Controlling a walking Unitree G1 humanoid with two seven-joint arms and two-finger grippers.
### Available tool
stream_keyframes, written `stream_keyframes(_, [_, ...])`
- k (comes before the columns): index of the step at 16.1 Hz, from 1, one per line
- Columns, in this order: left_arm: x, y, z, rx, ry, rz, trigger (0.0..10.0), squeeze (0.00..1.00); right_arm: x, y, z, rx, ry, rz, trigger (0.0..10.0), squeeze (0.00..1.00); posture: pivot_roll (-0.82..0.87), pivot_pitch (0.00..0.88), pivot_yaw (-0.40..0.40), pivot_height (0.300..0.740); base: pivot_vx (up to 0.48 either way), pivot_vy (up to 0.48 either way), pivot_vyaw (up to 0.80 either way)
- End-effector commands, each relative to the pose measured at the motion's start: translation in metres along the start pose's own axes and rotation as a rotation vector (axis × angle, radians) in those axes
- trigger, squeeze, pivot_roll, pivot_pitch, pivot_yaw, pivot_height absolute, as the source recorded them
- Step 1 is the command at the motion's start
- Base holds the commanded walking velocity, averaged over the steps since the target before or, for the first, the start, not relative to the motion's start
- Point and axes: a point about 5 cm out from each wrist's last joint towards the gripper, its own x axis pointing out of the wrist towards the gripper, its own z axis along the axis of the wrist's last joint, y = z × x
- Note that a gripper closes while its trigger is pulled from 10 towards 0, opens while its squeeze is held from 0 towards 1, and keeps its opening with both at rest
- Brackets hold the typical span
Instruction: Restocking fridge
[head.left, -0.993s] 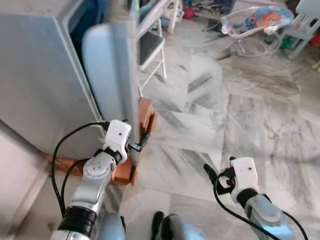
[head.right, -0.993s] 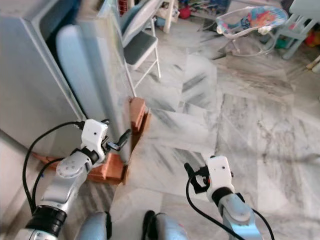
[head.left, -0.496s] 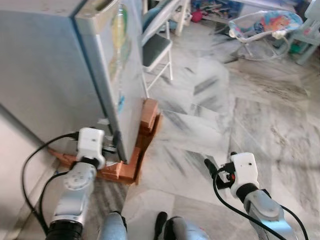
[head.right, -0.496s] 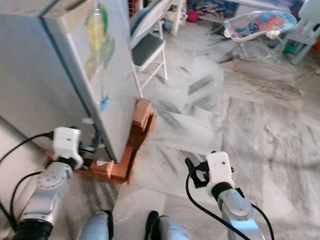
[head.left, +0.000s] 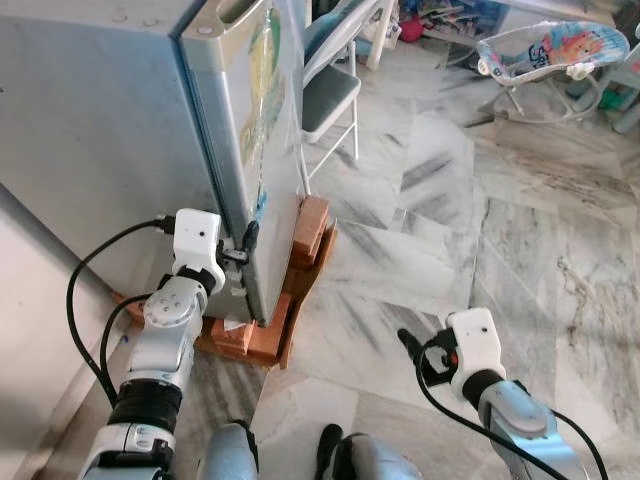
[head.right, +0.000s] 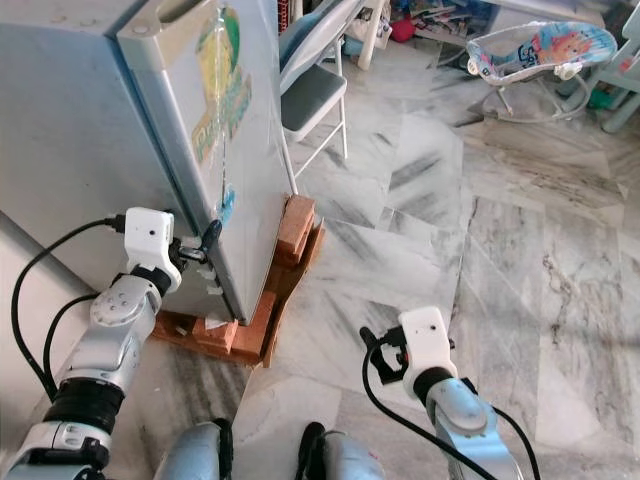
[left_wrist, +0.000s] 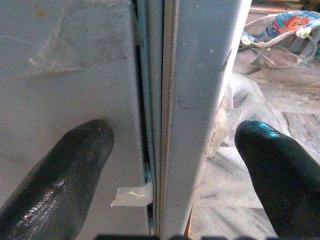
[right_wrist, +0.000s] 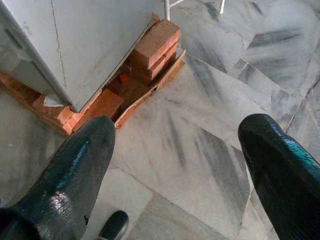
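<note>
The tall grey metal fridge (head.left: 130, 130) stands on a low stack of orange bricks (head.left: 308, 232) at the left of the grey-veined marble floor (head.left: 480, 220), its door shut, faded yellow-and-green stickers (head.right: 222, 85) down the door's front face; the left gripper (head.left: 248, 240) is up against the door's lower edge, near the bottom corner; from the wrist, its two black fingers (left_wrist: 65, 175) stand apart, one on the fridge's side wall, the other out past the door's front, the door seam between them; a scrap of white tape (left_wrist: 131, 196) sticks out at the seam; the right gripper (head.left: 412, 348) hangs low over the bare marble, well apart from the fridge, fingers (right_wrist: 75, 175) spread wide and holding nothing; behind, a grey folding chair (head.left: 335, 85) stands just beside the fridge's far corner, and a baby bouncer seat (head.left: 545, 50) sits well beyond it.
</note>
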Motion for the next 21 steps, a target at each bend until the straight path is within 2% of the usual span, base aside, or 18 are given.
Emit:
stream_keyframes(1, [0.003,-0.009,-0.003,-0.022,0.022,-0.056,10.0,0.00,-0.003,-0.002,-0.004,-0.006,0.023,-0.006,10.0,0.00,0.06,0.166,-0.099,0.740,0.000,0.000,0.00])
stream_keyframes(5, [0.002,-0.027,-0.009,-0.040,0.044,-0.172,10.0,0.00,-0.002,-0.001,-0.004,-0.006,0.043,0.012,10.0,0.00,0.05,0.170,-0.102,0.740,0.000,0.000,0.00])
stream_keyframes(8, [0.007,-0.023,-0.008,0.013,0.037,-0.110,10.0,0.00,-0.002,0.000,-0.005,-0.009,0.049,0.019,10.0,0.00,0.05,0.170,-0.104,0.740,0.000,0.000,0.00])
stream_keyframes(11, [0.021,-0.006,-0.001,0.038,0.060,0.005,10.0,0.00,-0.003,0.001,-0.004,-0.020,0.054,0.030,10.0,0.00,0.05,0.168,-0.102,0.740,0.000,0.000,0.00])
stream_keyframes(13, [0.028,0.001,0.009,0.047,0.042,0.018,10.0,0.00,-0.005,0.002,-0.005,-0.025,0.059,0.037,10.0,0.00,0.04,0.165,-0.097,0.740,0.000,0.000,0.00])
stream_keyframes(16, [0.027,0.003,0.004,0.063,0.072,0.014,10.0,0.00,-0.005,0.002,-0.007,-0.023,0.063,0.035,10.0,0.00,0.04,0.166,-0.090,0.740,0.000,0.000,0.00])
stream_keyframes(18, [0.020,-0.002,-0.013,0.056,0.137,-0.028,10.0,0.00,-0.006,0.003,-0.008,-0.018,0.067,0.037,10.0,0.00,0.04,0.166,-0.089,0.740,0.000,0.000,0.00])
stream_keyframes(21, [0.015,-0.005,-0.018,0.048,0.127,-0.026,10.0,0.00,-0.005,0.003,-0.009,-0.016,0.071,0.043,10.0,0.00,0.04,0.171,-0.096,0.740,0.000,0.000,0.00])
